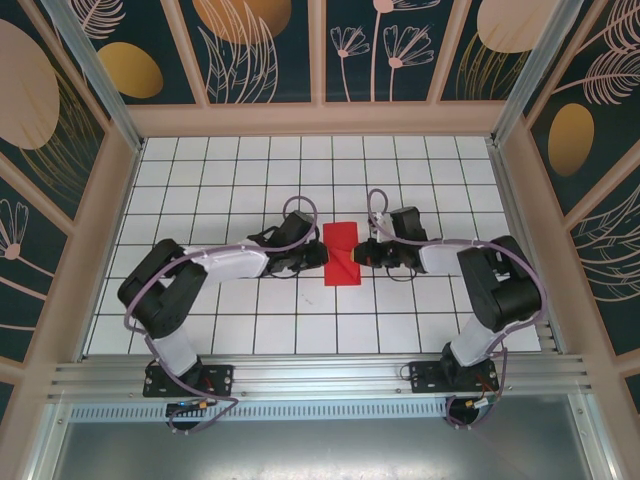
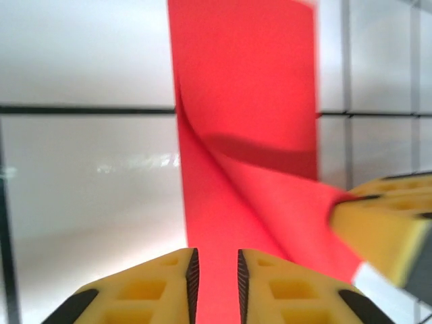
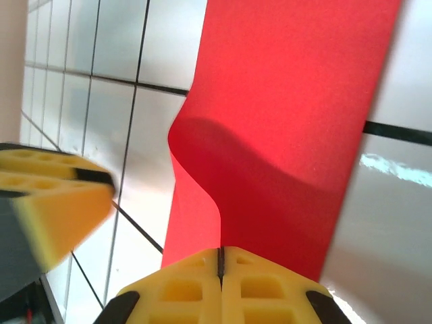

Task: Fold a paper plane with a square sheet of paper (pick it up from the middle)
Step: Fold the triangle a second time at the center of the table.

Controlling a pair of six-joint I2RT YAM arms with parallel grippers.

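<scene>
Pinching a raised layer of the square sheet of paper [image 3: 297, 101], the right gripper [image 3: 219, 260] has its yellow jaws pressed tight together with no gap between them, the red edge caught at their tips. From that pinch the layer curls up and away from the flat part beneath and throws a soft shadow across it.

The left gripper [image 2: 214, 260] stands across from it on the sheet's other long side. Its jaws are only a narrow slot apart, and red paper shows straight through the slot. From here I cannot tell whether they press on the sheet or merely hang over it.

The sheet lies at the middle of the white tiled table [image 1: 250, 330], between the two grippers. It is folded into a long narrow rectangle. Its long axis runs from the near side, where the arm bases are bolted, straight toward the far wall, roughly in line with the tile grid. The far half lies flat. The near half carries the raised layer, which crosses it on a slant from the left edge toward the right gripper's tips.
</scene>
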